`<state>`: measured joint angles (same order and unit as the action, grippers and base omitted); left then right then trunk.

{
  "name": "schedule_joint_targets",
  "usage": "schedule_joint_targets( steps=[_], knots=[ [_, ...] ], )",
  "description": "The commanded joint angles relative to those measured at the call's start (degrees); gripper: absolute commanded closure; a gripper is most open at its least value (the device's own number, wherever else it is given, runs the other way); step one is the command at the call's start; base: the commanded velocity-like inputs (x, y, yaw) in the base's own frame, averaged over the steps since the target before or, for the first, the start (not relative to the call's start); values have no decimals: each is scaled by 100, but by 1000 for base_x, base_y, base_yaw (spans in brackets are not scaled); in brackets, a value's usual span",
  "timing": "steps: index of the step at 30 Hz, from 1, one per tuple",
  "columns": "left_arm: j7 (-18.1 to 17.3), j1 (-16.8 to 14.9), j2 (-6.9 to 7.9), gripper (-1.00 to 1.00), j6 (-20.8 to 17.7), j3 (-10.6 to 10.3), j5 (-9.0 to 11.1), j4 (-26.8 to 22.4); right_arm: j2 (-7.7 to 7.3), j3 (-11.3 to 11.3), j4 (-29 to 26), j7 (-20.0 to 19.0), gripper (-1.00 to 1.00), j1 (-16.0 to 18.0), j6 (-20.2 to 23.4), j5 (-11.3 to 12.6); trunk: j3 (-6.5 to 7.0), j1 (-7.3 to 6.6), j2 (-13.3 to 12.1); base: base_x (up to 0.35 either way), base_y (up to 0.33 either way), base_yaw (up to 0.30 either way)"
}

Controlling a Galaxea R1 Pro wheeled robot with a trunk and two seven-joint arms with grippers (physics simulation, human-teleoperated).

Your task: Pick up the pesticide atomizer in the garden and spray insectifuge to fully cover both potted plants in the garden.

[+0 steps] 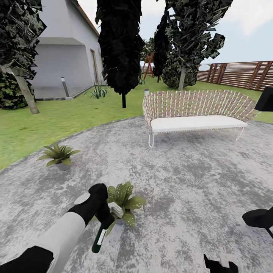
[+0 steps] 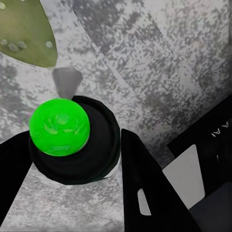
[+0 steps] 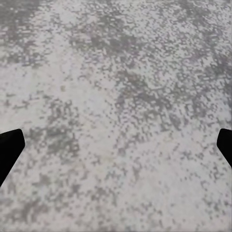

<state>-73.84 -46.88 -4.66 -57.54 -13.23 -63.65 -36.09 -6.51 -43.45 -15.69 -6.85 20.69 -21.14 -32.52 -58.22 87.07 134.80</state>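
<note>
Left pincer (image 1: 108, 212) clamped on pesticide atomizer (image 1: 101, 235) beside near potted plant (image 1: 123, 199); right pincer (image 3: 116, 145) apart over paving (image 1: 189, 182).

The ground is formed by round grey mottled paving (image 1: 182, 178), edged by lawn (image 1: 49, 117) at the left and behind. Two potted plants are set on the paving: one (image 1: 58, 154) near the edge by the lawn, the other (image 1: 123, 201) nearer the robot, well apart from the first. A wicker bench (image 1: 195, 108) with a white seat is stood on the paving at its far side. A dark object (image 1: 259, 218) is seen at the right; what it is cannot be told.
</note>
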Motion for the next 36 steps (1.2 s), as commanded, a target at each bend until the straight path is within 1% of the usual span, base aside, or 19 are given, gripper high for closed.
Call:
schedule_joint_targets(
  steps=[1,5,9,12,21,22,24,25,26,27,28,29,31,33,36],
  knots=[
    [-56,57,-5,100,-44,-4,-63,-9,1,-49,3,-44,-100,5,-22,-17,-5,-1,2,0,2,6],
    [-44,176,-5,100,-39,-5,-73,-12,1,-49,4,-44,-100,5,-22,-17,-5,-1,2,0,1,2],
    [-44,187,-11,100,-39,-10,-67,-60,1,-49,2,-44,-100,5,-22,-17,-5,-1,2,0,0,0],
    [-37,172,-60,100,-40,-13,-73,-109,1,-49,3,-44,-100,5,-22,-17,-5,-1,2,0,0,0],
    [-117,-32,-105,100,-45,-15,-42,-112,1,-49,5,-45,-100,5,-22,-17,-5,-1,2,29,0,0],
    [-176,-86,-105,100,-43,-21,-45,-98,1,-49,5,-45,-100,5,-22,-17,-5,-1,2,4,0,0],
    [-532,-365,-67,100,-34,-72,-73,-47,1,-49,2,-44,-100,5,-22,-17,-5,-1,2,1,0,0],
    [-693,-477,-47,100,-33,-102,-113,-36,1,-49,3,-44,-100,5,-22,-17,-5,-1,2,0,0,0],
    [-932,-630,-7,100,-30,-140,-235,-24,1,-49,3,-44,-100,5,-22,-17,-5,-1,2,0,0,0],
    [-1072,-701,24,100,-27,-155,-363,-20,1,-49,4,-44,-100,5,-22,-17,-5,-1,2,0,0,0],
    [-1295,-778,67,100,-23,-167,-696,-15,1,-49,3,-44,-100,5,-22,-17,-5,-1,2,6,0,0],
    [-1418,-797,78,100,-25,-164,-954,-18,1,-49,4,-44,-100,5,-22,-17,-5,-1,2,46,0,0],
    [-1549,-787,74,100,-28,-149,-1238,-25,1,-49,2,-44,-100,5,-22,-17,-5,-1,2,100,40,0],
    [-1600,-771,72,100,-27,-168,-1338,-24,1,-49,2,-44,-100,5,-22,-17,-5,-1,2,168,134,0],
    [-1616,-756,53,100,-22,-186,-1380,-22,1,-49,0,-44,-100,5,-22,-21,-5,-1,2,180,214,0]
  ],
)
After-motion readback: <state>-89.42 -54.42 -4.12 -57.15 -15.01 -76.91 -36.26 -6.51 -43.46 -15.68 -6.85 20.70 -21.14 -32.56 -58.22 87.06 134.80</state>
